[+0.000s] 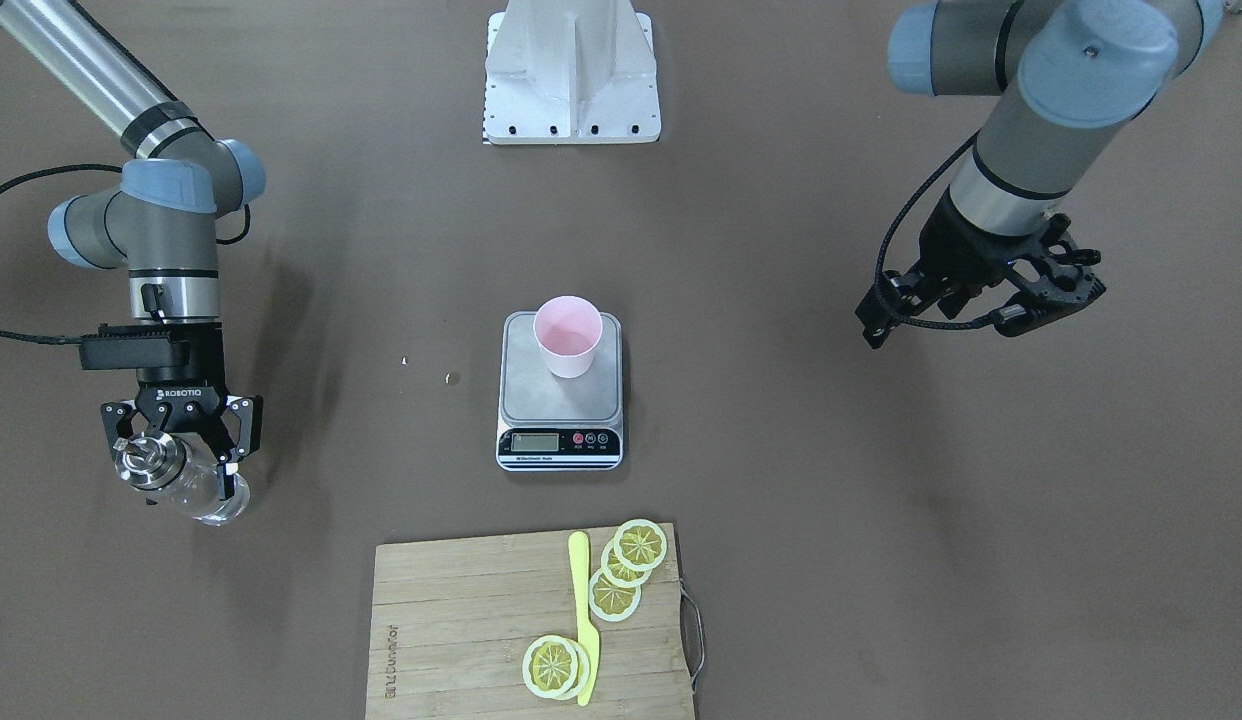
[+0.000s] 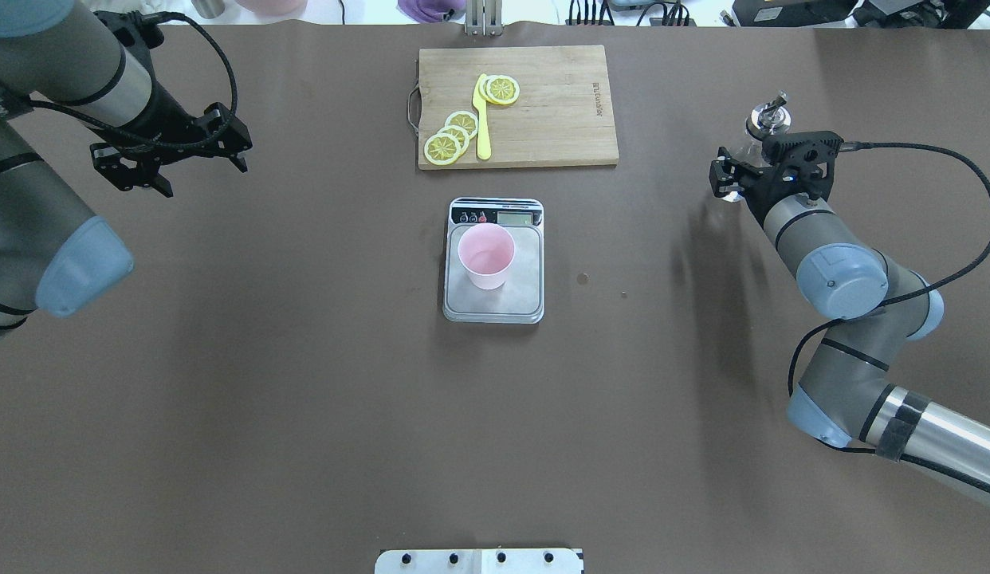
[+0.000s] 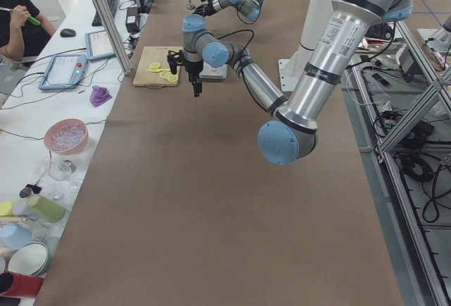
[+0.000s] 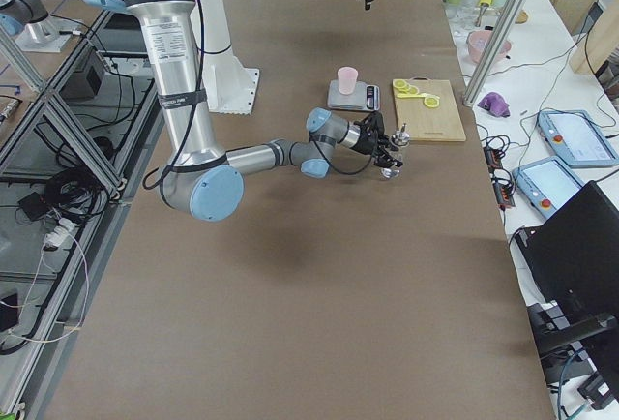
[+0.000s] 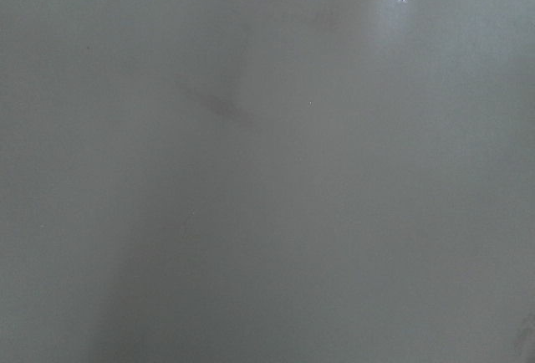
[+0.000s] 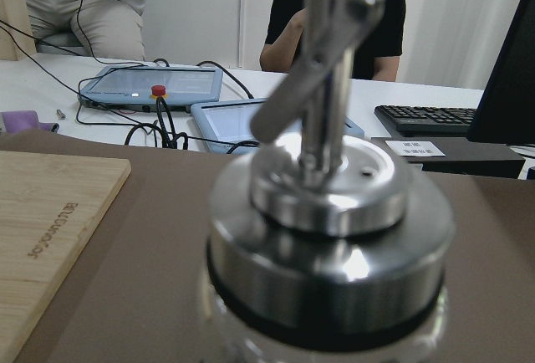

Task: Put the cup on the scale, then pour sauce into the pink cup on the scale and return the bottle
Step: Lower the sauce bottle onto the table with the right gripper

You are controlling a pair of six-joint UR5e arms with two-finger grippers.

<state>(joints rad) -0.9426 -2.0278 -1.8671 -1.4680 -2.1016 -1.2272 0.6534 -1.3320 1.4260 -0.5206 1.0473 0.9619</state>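
— At the middle of the worktop, what is already done?

— The cup stands upright on the scale, toward the back of the platform and inside its edges. I judge that first step finished.

— And the bottle?

— It is out at the robot's right side, well apart from the scale. The right end effector pinches the bottle by its glass body, just under the metal cap. The spout points up and the bottle sits low over the worktop. Whether its base touches down, I cannot tell.

— Has the pour happened?

— Hard to say. Clear sauce shows through the glass. I cannot make out liquid inside the cup, and the scale's display is too small to read. Two small spots lie on the worktop between the scale and the bottle. They might be drips, which would hint that the pour is over, but that is only a guess.

— So what is left?

— If the pour is done, the bottle only has to be set down and let go. If not, the whole middle remains: carry it over, tilt the spout above the cup, pour, and bring it back.

— The other arm?

— The left end effector hangs above the worktop at the robot's left. Its fingers are spread and hold nothing, far from cup and scale.

— Anything nearby?

— A cutting board with lemon slices and a yellow knife lies beyond the scale, on the side away from the robot.
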